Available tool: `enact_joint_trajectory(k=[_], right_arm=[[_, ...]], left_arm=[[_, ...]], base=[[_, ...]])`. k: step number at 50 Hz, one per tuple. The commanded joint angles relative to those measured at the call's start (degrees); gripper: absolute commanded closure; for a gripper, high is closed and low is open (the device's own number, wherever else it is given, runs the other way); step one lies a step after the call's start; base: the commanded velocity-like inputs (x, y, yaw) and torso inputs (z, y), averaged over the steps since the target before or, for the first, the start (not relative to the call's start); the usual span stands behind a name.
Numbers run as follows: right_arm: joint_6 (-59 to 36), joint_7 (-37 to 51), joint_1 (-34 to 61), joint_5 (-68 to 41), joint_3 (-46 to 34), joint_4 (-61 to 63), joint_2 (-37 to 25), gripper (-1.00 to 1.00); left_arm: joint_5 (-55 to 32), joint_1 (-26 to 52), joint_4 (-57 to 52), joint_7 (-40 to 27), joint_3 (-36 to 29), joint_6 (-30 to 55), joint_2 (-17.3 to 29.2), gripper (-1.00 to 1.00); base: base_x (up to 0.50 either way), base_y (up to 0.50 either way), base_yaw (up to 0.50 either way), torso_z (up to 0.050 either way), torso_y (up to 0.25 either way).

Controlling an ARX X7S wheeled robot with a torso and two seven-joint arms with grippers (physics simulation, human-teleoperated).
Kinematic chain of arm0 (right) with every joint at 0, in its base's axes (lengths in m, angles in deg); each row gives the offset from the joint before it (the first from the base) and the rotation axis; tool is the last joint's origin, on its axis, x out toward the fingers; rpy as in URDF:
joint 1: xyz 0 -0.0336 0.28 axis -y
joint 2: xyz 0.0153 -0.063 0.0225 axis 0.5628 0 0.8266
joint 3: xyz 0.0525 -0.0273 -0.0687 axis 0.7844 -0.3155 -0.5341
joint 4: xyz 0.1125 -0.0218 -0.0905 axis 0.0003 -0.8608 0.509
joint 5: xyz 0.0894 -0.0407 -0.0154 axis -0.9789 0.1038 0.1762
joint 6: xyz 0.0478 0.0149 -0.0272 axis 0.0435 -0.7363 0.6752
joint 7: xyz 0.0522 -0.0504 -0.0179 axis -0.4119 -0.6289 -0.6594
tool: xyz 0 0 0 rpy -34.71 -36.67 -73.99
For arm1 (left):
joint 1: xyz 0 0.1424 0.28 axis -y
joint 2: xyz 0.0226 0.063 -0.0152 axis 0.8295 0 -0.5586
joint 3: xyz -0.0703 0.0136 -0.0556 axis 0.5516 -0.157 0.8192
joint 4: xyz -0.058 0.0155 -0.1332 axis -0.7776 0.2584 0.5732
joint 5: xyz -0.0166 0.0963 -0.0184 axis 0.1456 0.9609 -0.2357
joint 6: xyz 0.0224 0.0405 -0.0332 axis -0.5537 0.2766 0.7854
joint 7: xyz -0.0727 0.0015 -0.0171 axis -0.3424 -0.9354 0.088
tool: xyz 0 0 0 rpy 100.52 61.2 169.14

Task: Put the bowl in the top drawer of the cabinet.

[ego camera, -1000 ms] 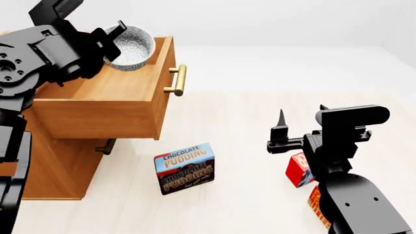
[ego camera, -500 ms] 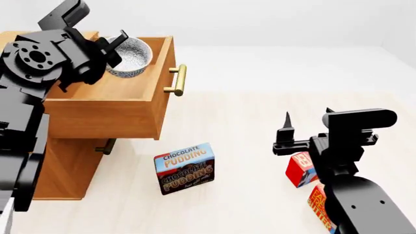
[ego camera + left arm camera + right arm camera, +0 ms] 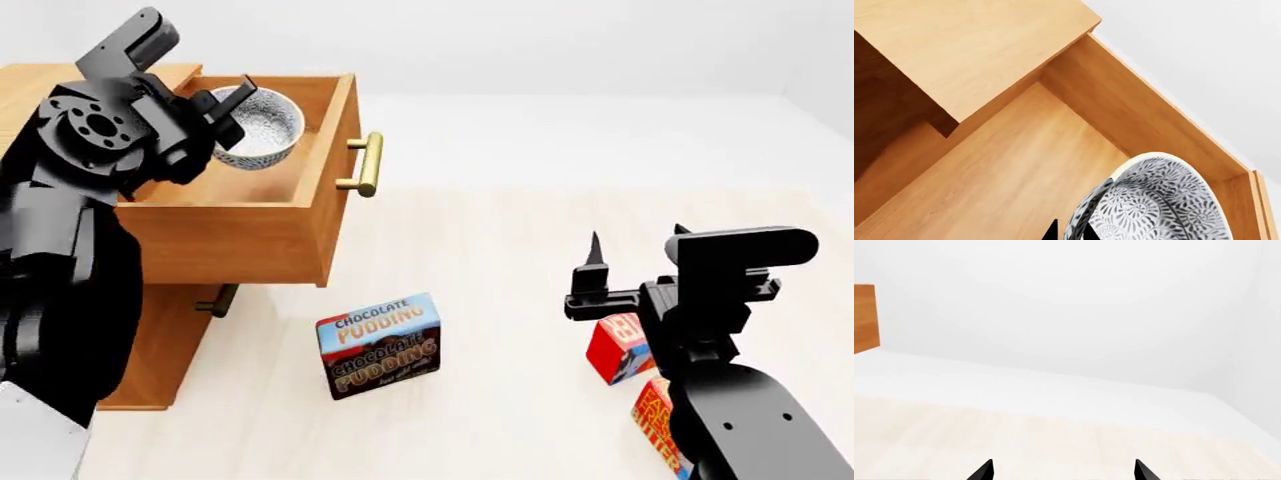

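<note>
The speckled white bowl (image 3: 263, 128) hangs tilted inside the pulled-out top drawer (image 3: 227, 235) of the wooden cabinet (image 3: 134, 350). My left gripper (image 3: 230, 104) is shut on the bowl's rim, one finger inside and one outside. In the left wrist view the bowl (image 3: 1161, 200) is over the drawer's floor (image 3: 1007, 170), with my left gripper (image 3: 1069, 232) pinching its edge. Whether the bowl touches the floor is unclear. My right gripper (image 3: 638, 248) stands open and empty over the table at the right; the right wrist view shows my right gripper (image 3: 1062, 471) with its tips wide apart.
The top drawer's brass handle (image 3: 363, 165) sticks out toward the table. The lower drawer's handle (image 3: 220, 300) sits under it. A chocolate pudding box (image 3: 379, 343) stands in front of the cabinet. A red box (image 3: 617, 345) and an orange box (image 3: 654, 420) lie beside my right arm.
My left arm has carried the bowl lower and further back into the open drawer. The right arm has drifted slightly to the right, still open.
</note>
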Motion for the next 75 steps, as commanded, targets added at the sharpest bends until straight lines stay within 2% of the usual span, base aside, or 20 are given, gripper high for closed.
enact_joint_trajectory(k=[1, 9, 21, 46, 47, 67, 75], right_arm=[[0.5, 0.2, -0.5, -0.1, 0.1, -0.2, -0.1, -1.00], [0.6, 0.3, -0.7, -0.1, -0.1, -0.3, -0.1, -1.00], [0.0, 0.8, -1.1, -0.2, 0.0, 0.4, -0.6, -1.00], [1.7, 0.8, -1.8, -0.3, 0.3, -1.7, -0.9, -1.00], [1.7, 0.8, -1.8, -0.3, 0.3, -1.7, -0.9, -1.00], [2.1, 1.0, -2.1, -0.7, 0.3, -1.8, -1.0, -1.00], [2.3, 1.1, -2.2, -0.7, 0.2, -1.8, -1.0, -1.00]], left_arm=[[20.8, 1.4, 0.0, 5.5, 18.5, -1.1, -1.5, 1.00], [26.7, 1.3, 0.0, 7.3, 22.8, -1.7, -1.7, 1.00], [29.6, -0.1, 0.0, 7.5, 27.0, -1.6, -2.6, 1.00], [31.2, -0.5, 0.0, 4.9, 28.4, -3.9, -3.0, 1.00], [31.2, -0.5, 0.0, 5.2, 28.3, -3.9, -3.0, -1.00], [31.3, -0.1, 0.0, 7.4, 27.3, -3.1, -3.3, -1.00], [32.5, 1.8, 0.0, 9.0, 24.4, -6.4, -3.6, -1.00]], base=[[0.00, 0.00, 0.00, 0.000, 0.000], [0.00, 0.00, 0.00, 0.000, 0.000], [0.00, 0.00, 0.00, 0.000, 0.001], [0.00, 0.00, 0.00, 0.001, 0.000], [0.00, 0.00, 0.00, 0.000, 0.000], [0.00, 0.00, 0.00, 0.000, 0.000], [0.00, 0.00, 0.00, 0.000, 0.000]])
